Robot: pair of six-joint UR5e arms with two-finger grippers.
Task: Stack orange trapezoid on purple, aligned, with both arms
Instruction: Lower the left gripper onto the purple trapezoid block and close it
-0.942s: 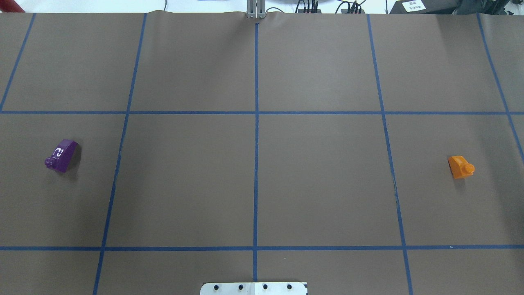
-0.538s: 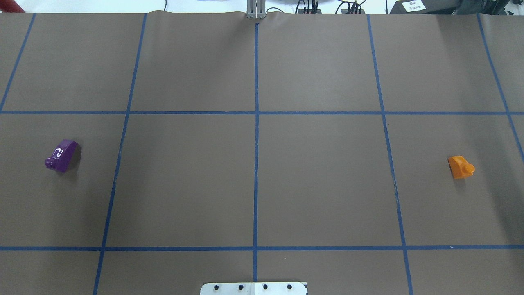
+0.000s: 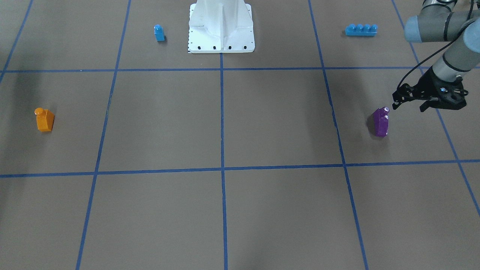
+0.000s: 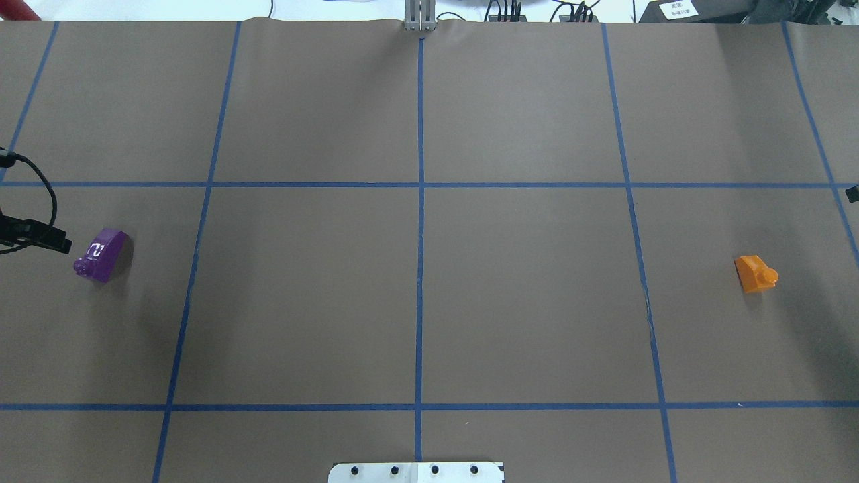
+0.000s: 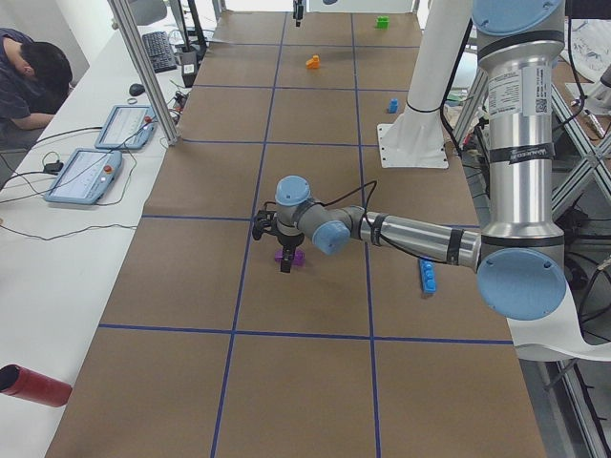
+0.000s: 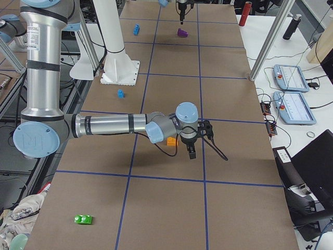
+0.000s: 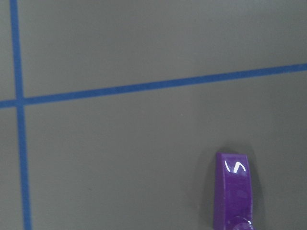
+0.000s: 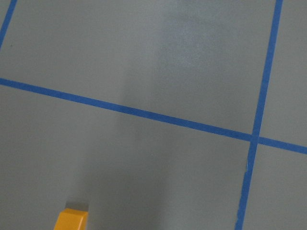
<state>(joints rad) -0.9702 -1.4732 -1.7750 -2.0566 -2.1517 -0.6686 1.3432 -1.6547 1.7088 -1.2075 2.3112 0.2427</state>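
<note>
Overhead, L to R: left gripper (image 3: 409, 105) is seen at the far left edge, at 10 o'clock of purple (image 4: 100, 255), near but not touching. Its jaws are spread and nothing is held. Purple is lying on its side on the table (image 4: 416, 295), in the middle row of the tape grid. Orange (image 4: 756, 274) is lying on its side at far right in the same row, well apart from purple. Right gripper (image 6: 191, 148) is seen at 2 o'clock of orange, clear of it. Its jaws are spread and empty.
</note>
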